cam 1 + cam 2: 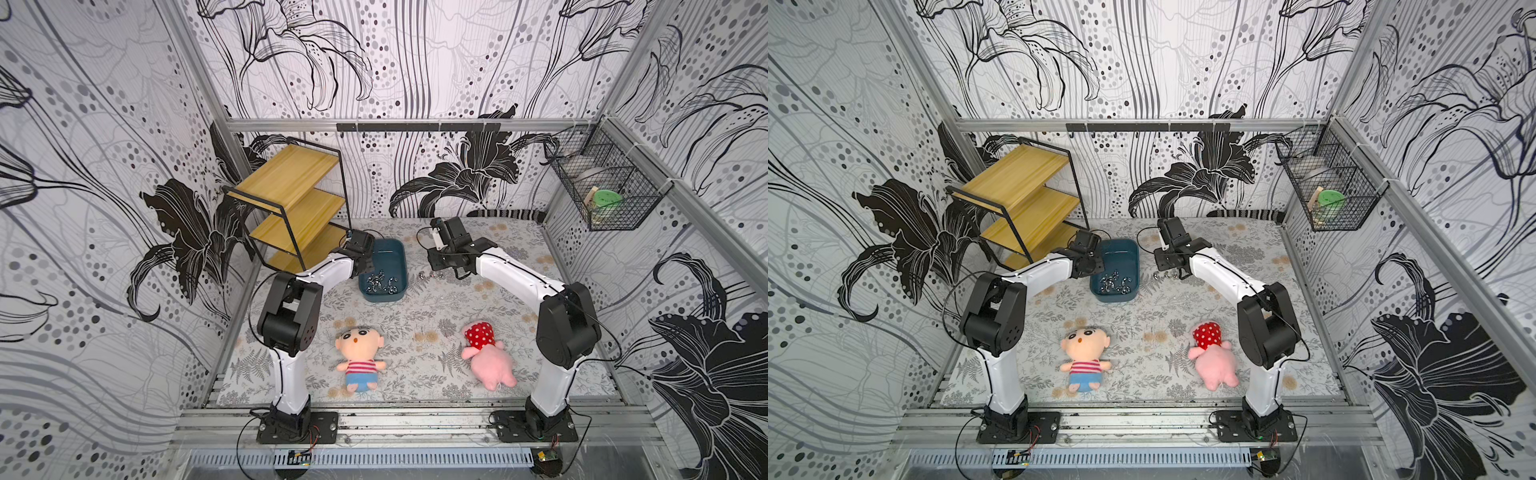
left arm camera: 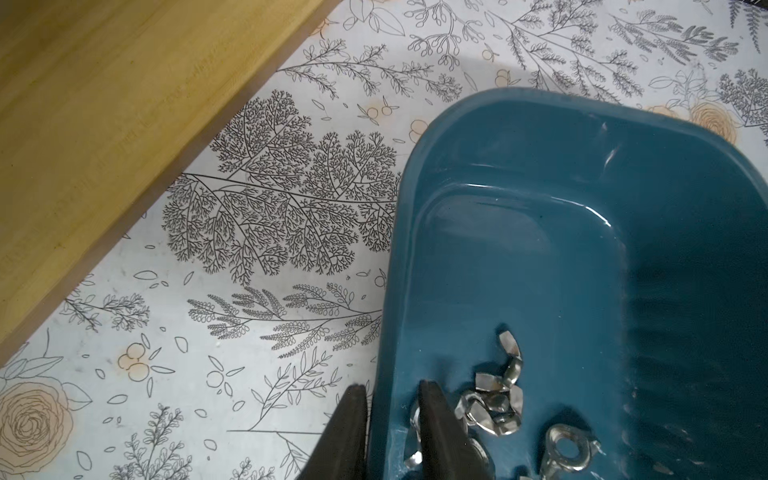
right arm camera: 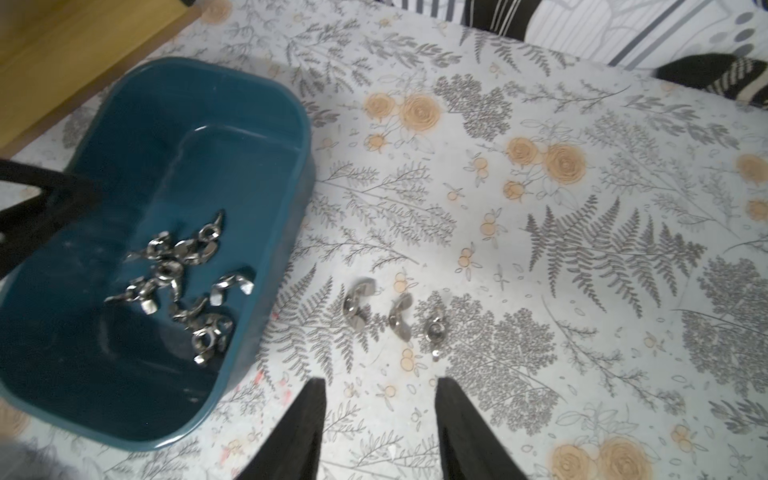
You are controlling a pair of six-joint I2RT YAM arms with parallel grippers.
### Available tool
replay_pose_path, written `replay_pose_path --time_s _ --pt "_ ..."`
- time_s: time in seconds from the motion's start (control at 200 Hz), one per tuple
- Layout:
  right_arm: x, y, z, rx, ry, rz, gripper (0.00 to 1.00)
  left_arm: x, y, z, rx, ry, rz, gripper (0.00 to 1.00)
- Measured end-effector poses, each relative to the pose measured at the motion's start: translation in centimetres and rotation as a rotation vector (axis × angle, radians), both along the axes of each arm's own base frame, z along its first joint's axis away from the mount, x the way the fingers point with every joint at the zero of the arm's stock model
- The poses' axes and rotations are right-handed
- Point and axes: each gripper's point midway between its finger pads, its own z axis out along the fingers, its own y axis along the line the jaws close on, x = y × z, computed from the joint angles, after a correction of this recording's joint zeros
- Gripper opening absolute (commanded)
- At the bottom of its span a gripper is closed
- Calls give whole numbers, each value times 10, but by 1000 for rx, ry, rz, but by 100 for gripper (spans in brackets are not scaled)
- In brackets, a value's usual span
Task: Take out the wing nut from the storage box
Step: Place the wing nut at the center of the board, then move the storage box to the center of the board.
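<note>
The dark teal storage box (image 1: pixel 386 253) (image 1: pixel 1119 253) stands at the back of the table, with several silver wing nuts (image 1: pixel 380 282) (image 3: pixel 183 286) heaped at its near end. My left gripper (image 2: pixel 390 386) (image 1: pixel 368 272) straddles the box's left wall (image 2: pixel 399 291), one finger outside and one inside beside a nut (image 2: pixel 494 403), shut on that wall. My right gripper (image 3: pixel 380 380) (image 1: pixel 440 264) hangs open and empty over the table, right of the box. Three wing nuts (image 3: pixel 359 299) (image 3: pixel 401 311) (image 3: pixel 434 328) lie in a row on the cloth just ahead of it.
A wooden shelf unit (image 1: pixel 291 208) with a black frame stands close behind and left of the box. Two plush dolls (image 1: pixel 359 353) (image 1: pixel 488 353) lie near the front of the table. A black wire basket (image 1: pixel 602 187) hangs on the right wall.
</note>
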Motion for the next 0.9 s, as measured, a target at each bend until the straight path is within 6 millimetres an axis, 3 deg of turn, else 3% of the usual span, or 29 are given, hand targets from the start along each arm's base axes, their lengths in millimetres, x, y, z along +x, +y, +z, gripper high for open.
replay_pose_path --time_s 0.205,0.431,0.591,0.901 --pt "-19 31 2 -1 1 71 49 -5 1 -6 6 14 1 19" --pt "-26 49 9 24 -6 106 49 -13 -5 -10 16 16 -21 13" --pt "-30 65 10 38 -6 132 49 -36 -11 -9 14 23 -41 10" --pt "-37 82 -15 57 63 128 48 -66 -17 2 -15 18 -54 13"
